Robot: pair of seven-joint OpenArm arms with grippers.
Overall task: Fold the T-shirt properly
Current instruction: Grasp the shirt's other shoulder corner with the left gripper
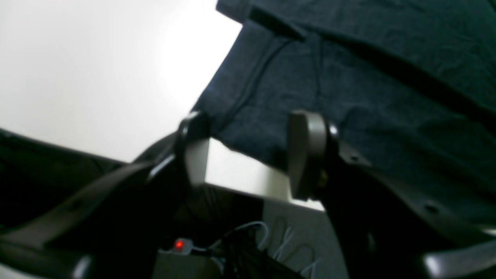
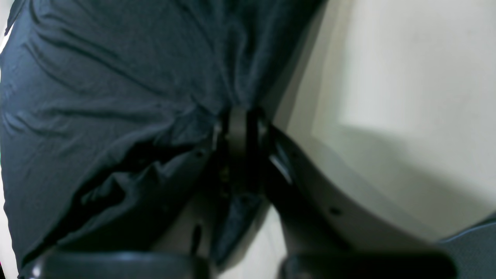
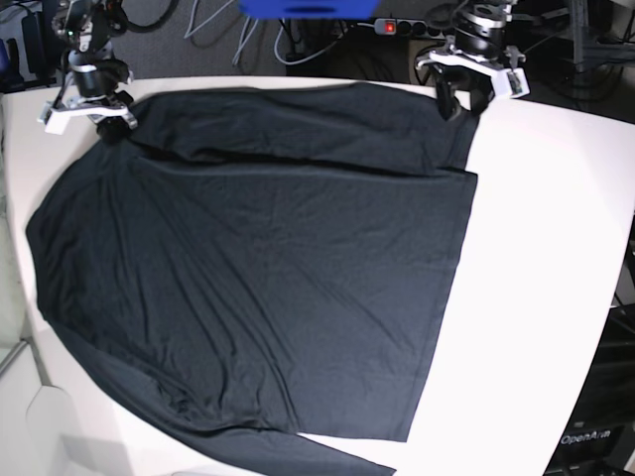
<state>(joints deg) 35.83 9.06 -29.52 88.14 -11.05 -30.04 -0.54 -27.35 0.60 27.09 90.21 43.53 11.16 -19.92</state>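
- Your shirt lies spread across the white table, covering most of its left and middle; the bare strip of table runs down the right side.
- Along the far edge a band of the shirt is folded over onto the body, with a long crease running left to right just below it.
- The shirt's right edge is fairly straight and runs from the far right corner down to the near edge, where a thin point of cloth sticks out toward the near right.
- The shirt's left side bulges out toward the table's left edge and is wrinkled near the bottom.
- Your right gripper sits at the far left corner of the shirt. In its wrist view the right gripper has its jaws pressed together on a pinch of black cloth, and folds radiate from that pinch.
- Your left gripper sits at the far right corner of the shirt. In its wrist view the left gripper has its jaws spread apart, with white table showing between them.
- One finger of the left gripper stands over the shirt's edge; the other is at the cloth's corner. Nothing is held there.
- Beyond the far table edge you can see cables and a power strip with a red light.
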